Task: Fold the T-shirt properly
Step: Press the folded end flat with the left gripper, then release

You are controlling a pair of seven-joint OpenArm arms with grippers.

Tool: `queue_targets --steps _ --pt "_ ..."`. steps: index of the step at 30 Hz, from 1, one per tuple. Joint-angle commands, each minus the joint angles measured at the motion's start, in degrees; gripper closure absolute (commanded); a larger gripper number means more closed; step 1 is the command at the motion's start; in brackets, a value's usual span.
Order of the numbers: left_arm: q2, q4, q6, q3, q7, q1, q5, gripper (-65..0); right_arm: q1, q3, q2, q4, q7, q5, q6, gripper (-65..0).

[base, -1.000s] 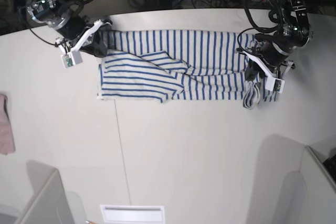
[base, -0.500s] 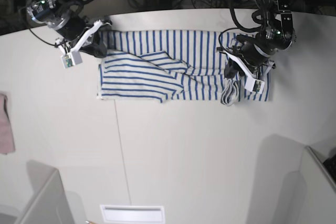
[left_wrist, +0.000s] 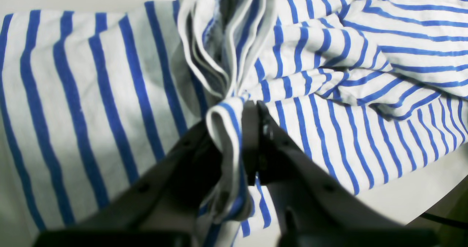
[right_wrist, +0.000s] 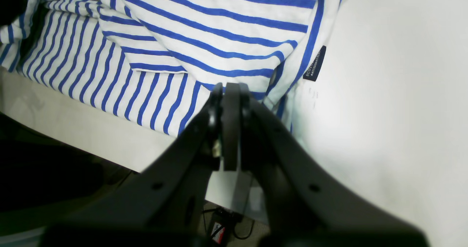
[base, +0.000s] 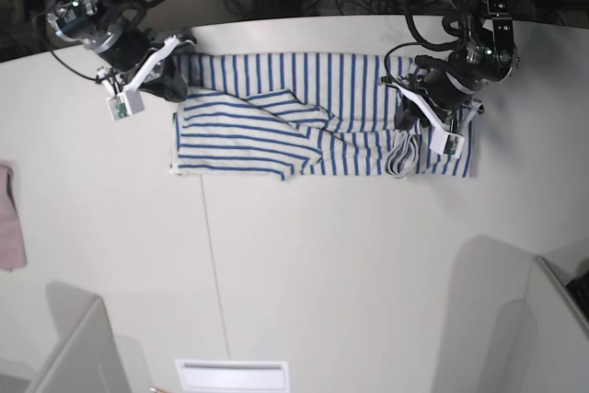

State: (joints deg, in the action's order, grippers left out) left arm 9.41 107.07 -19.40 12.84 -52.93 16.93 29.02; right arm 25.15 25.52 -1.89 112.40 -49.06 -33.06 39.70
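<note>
Change noted: my left gripper [base: 416, 132], clamped on a bunched fold of the T-shirt [base: 304, 117], has carried that fold inward from the shirt's outer end; hanging loop [base: 398, 156] now lies over the striped body, raised slightly since half a second ago.

Two black robot arms with looping black cables, each showing a small green light. Each end effector, left [base: 414, 126] and right [base: 170, 80], has matte black tapered fingers [right_wrist: 226, 130] with small screw holes and a white bracket beside it.
</note>
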Motion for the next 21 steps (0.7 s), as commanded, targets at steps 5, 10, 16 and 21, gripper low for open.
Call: queue_targets --steps 5,10,16,21 --pt "0.4 0.9 0.1 0.3 1.2 -0.4 1.0 0.0 0.0 0.2 0.4 0.9 1.2 -1.3 0.3 0.0" --pt "0.4 0.9 0.1 0.6 1.2 -0.4 1.0 0.0 0.0 0.2 0.4 0.9 1.2 -1.3 0.3 0.0" --pt "0.4 0.9 0.1 0.4 1.2 -0.4 1.0 0.0 0.0 0.2 0.4 0.9 1.2 -1.3 0.3 0.0" --pt "0.3 0.9 0.1 0.3 1.2 -0.5 1.0 -8.4 0.0 0.2 0.4 0.9 1.2 -1.3 0.3 0.0"
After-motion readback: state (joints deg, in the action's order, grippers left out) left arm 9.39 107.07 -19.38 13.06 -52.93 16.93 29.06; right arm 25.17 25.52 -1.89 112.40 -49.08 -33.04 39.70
